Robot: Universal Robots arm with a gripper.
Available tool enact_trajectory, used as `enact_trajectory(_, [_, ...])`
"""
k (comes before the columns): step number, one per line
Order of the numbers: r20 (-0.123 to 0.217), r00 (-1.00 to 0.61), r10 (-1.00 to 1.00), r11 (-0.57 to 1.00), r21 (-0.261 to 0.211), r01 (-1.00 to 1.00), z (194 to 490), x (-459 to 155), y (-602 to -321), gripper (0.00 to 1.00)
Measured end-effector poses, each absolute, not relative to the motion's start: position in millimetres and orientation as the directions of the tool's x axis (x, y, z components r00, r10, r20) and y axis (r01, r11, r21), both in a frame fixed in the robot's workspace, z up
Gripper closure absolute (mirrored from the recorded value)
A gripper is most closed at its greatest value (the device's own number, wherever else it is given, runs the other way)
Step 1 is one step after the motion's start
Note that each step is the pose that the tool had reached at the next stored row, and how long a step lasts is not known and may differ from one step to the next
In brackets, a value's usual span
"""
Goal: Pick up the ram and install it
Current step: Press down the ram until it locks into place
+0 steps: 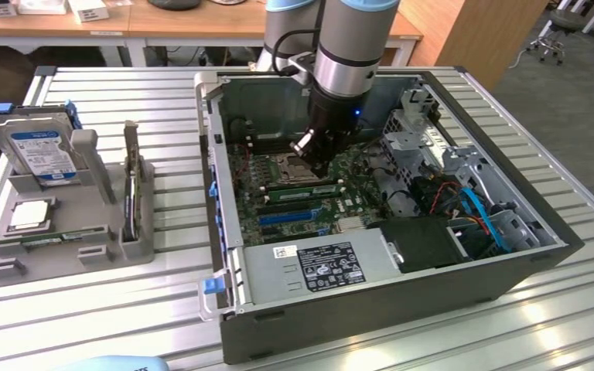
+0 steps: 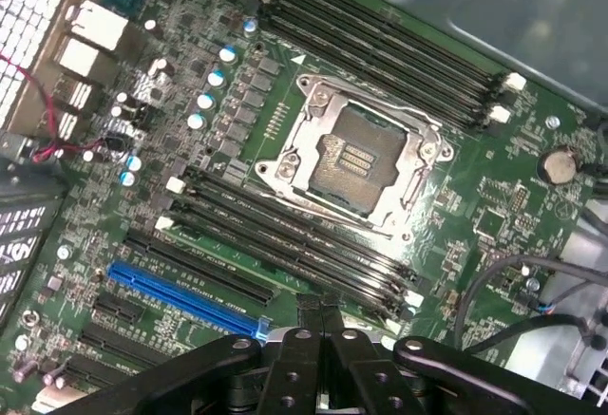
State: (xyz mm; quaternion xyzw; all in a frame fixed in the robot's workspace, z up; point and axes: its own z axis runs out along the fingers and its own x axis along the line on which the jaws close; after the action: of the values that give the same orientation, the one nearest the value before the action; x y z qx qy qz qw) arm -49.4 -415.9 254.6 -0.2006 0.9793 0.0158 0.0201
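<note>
Left, tray [image 1: 101, 224] with hard drive [image 1: 41, 151] upright at far end and ram [image 1: 58, 238] lying flat nearer; right, open case [image 1: 380, 309] with gripper [image 2: 323, 312] low over slots [image 2: 285, 239] beside socket [image 2: 353, 160], jaws fully closed, grasping nothing.

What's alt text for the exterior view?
A robot arm's shut tool reaches down into an open grey computer case, just above the green motherboard. On the exterior view's left, a grey holder tray carries a blue-labelled hard drive.
</note>
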Motion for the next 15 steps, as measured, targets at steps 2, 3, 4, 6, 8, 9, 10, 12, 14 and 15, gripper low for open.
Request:
enact_trajectory(2, [-0.046,-0.929,-0.366,0.93,0.023,-0.367,254.4,-49.3,-415.8,0.9])
enact_trajectory(3, [-0.046,-0.935,-0.352,0.935,0.023,-0.354,254.3,-49.4,-415.8,0.9])
enact_trajectory(4, [-0.046,-0.94,-0.338,0.94,0.023,-0.339,254.2,-49.4,-415.8,0.9])
enact_trajectory(6, [-0.046,-0.95,-0.31,0.95,0.023,-0.311,253.9,-49.4,-415.8,0.9])
enact_trajectory(8, [-0.046,-0.958,-0.283,0.959,0.023,-0.284,253.7,-49.7,-415.8,0.9])
enact_trajectory(9, [-0.046,-0.962,-0.27,0.962,0.023,-0.271,253.6,-49.9,-415.8,0.9])
enact_trajectory(10, [-0.046,-0.965,-0.258,0.966,0.023,-0.259,253.5,-50.0,-415.8,0.9])
enact_trajectory(12, [-0.046,-0.971,-0.233,0.972,0.023,-0.234,253.2,-50.4,-415.8,0.9])
enact_trajectory(14, [-0.046,-0.977,-0.208,0.978,0.023,-0.209,253.0,-50.8,-415.8,0.9])
enact_trajectory(15, [-0.046,-0.98,-0.194,0.98,0.023,-0.196,252.9,-51.0,-415.8,0.9])
